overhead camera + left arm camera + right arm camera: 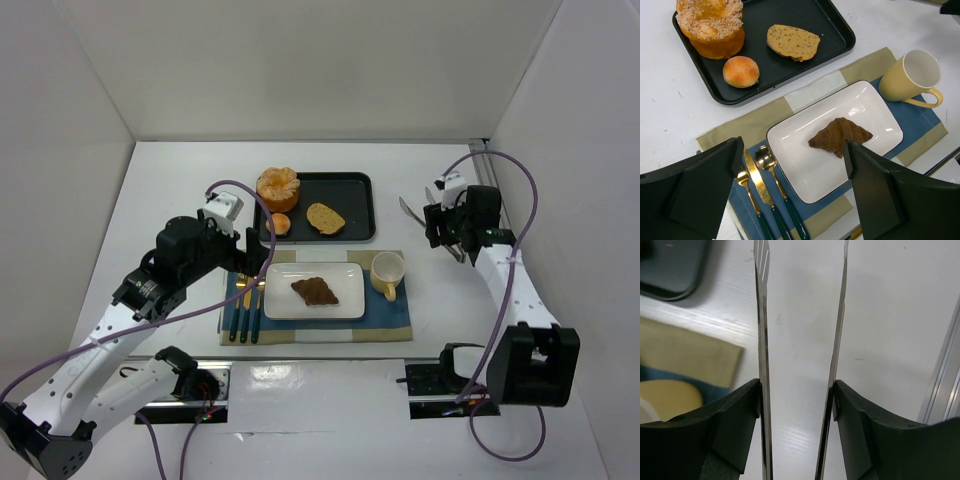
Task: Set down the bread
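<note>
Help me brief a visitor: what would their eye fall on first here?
The dark bread lies alone on the white plate, on the placemat. Behind it, a black tray carries a big sugared orange loaf. At the right, the right end effector grips metal tongs.

- Bread [840,136]: dark chocolate brown, ridged surface.
- Plate [805,162]: glossy white with a thin dark rim line.
- Cup [905,80]: pale yellow outside, off-white inside.
- Mat [920,120]: blue centre with blocks of khaki tan and one off-white block.
- Cutlery [757,180]: polished gold heads, dark green handles.
- Tray [805,20]: matte black.
- Large bun [712,25]: orange, with a pale sugary speckle over the top.
- Small bun [741,71]: orange-gold, lighter on the crown.
- Slice [792,42]: tan with fine dark flecks.
- Tabletop [670,100]: white.
- Left fingers [705,195] and right fingers [730,435]: black.
- Tongs [762,340]: bare silver metal.
</note>
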{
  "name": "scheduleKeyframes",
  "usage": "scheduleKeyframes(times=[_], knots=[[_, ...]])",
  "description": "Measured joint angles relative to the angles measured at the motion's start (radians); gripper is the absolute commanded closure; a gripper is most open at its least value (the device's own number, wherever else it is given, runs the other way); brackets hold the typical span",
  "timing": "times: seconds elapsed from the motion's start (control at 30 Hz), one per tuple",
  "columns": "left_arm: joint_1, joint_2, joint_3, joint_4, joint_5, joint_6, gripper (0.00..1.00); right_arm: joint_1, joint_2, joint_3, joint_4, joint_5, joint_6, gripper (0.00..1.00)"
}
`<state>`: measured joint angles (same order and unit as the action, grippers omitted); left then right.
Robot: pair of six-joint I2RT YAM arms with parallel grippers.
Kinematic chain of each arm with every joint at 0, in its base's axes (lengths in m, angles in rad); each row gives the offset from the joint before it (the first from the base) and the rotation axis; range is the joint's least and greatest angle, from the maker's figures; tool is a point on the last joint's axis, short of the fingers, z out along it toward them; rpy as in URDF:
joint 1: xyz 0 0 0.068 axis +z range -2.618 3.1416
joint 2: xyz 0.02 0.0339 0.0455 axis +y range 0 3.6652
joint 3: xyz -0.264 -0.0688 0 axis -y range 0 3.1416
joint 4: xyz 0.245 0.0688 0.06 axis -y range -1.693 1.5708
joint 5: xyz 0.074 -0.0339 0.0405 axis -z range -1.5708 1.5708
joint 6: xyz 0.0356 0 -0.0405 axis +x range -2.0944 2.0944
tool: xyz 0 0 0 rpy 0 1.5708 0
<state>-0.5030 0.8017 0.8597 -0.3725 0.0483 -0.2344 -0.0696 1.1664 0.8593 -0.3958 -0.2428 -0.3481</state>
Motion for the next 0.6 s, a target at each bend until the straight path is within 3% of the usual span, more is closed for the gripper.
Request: scheduleKeyframes(times=[0.3,0.6], knots=[[0.000,0.000,-0.011,0.008,0.000,0.000,0.00,-0.039,0.258,-0.033,0.185,0.198,0.056,0.33],[0.000,0.000,-0.011,0.010,0.000,0.000,0.00,-0.069,0.489,0.027,0.185,0.276,0.078,0.33]])
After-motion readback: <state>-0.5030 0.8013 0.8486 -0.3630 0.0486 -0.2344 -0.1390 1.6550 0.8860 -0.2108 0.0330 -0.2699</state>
